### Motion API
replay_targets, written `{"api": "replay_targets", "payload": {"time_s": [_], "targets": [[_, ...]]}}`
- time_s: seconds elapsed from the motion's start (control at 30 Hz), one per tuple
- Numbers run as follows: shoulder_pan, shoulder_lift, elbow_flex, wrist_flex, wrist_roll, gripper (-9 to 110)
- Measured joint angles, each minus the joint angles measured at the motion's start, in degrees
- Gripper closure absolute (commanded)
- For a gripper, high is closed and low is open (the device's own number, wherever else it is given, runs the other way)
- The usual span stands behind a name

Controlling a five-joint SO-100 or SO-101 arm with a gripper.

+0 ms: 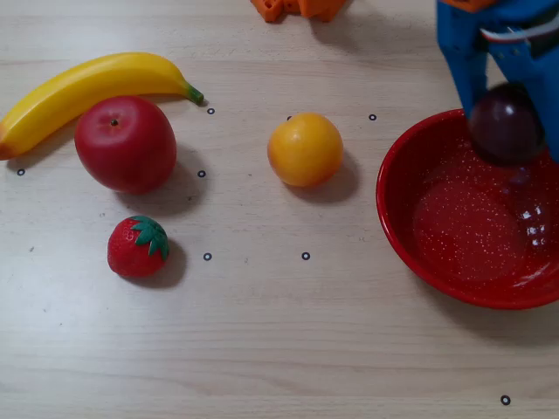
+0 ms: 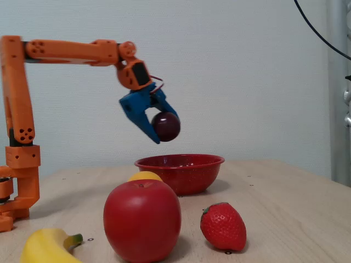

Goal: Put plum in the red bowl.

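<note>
The plum (image 1: pixel 505 125) is held clamped between the blue fingers (image 2: pixel 143 123) of the gripper (image 1: pixel 511 131), lifted well clear of the table (image 1: pixel 279 349). In the overhead view it is seen over the far rim of the red bowl (image 1: pixel 410 253), inside the bowl's outline but off its centre; in the fixed view it hangs above the bowl (image 2: pixel 197 170), toward its left side, with open air between fruit and rim. The release therefore turns on this: the bowl's hollow lies straight below the plum and slightly toward the near side. How far inside the rim the plum sits is hard to judge, since the fingers cover part of it. The plum is seen as a small, round, glossy fruit of dark purple-maroon, with no long axis to be minded
</note>
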Motion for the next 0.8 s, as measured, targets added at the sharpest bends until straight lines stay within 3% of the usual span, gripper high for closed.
{"api": "replay_targets", "payload": {"time_s": [0.07,0.17,0.37,0.5,0.63,0.8], "targets": [[0.1,-5.9,-6.1,3.4,0.0,100],[0.1,-13.7,-12.5,8.2,0.0,83],[0.1,-23.2,-17.9,13.2,-0.1,60],[0.0,-26.5,-19.5,13.6,-1.6,52],[-0.1,-28.7,-22.3,13.4,-3.2,53],[-0.1,-28.7,-24.8,14.4,-6.2,72]]}}
